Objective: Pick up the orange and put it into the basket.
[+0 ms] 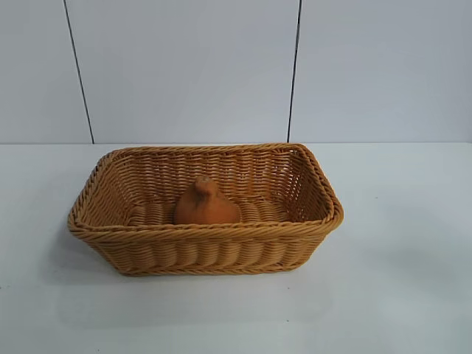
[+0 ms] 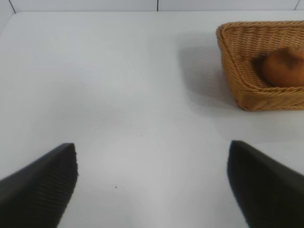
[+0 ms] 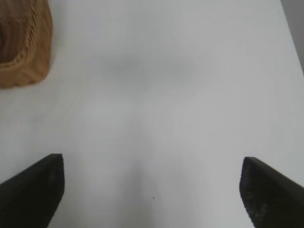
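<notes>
Exterior view: orange [image 1: 206,202] is seen inside basket [image 1: 206,247]; task judged complete. Left pincer [image 2: 152,185] and right pincer [image 3: 152,190] are spread, empty.

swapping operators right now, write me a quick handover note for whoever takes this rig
Left tool: open, empty, over bare table, well short of the basket.
Right tool: open, empty, over the table on the basket's other side.
Orange: sits inside the basket on its floor, near the middle, touching no tool.
Done: the orange is in the basket and released.
Left: nothing visible for the task; neither arm shows in the exterior view.
</notes>
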You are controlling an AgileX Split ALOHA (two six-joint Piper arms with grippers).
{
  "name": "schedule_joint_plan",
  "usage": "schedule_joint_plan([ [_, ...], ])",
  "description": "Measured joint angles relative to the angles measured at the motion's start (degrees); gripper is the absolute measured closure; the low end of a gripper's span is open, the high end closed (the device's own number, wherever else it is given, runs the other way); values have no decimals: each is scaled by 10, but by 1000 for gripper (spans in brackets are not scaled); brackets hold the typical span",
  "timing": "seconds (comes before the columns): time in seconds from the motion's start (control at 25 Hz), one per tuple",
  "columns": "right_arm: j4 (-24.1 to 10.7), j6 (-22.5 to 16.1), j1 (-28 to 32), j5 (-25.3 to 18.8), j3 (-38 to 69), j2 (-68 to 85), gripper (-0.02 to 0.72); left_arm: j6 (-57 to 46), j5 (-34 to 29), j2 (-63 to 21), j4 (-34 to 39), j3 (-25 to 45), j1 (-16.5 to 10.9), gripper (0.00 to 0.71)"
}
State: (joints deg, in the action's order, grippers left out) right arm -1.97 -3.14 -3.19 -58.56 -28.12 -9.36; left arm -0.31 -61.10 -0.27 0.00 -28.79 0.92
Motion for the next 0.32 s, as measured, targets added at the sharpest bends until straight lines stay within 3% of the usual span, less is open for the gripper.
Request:
schedule_joint_plan([
  [0.32, 0, 0, 0, -1, 0, 97, 10, 0, 0, 0, 0, 0, 0, 98],
])
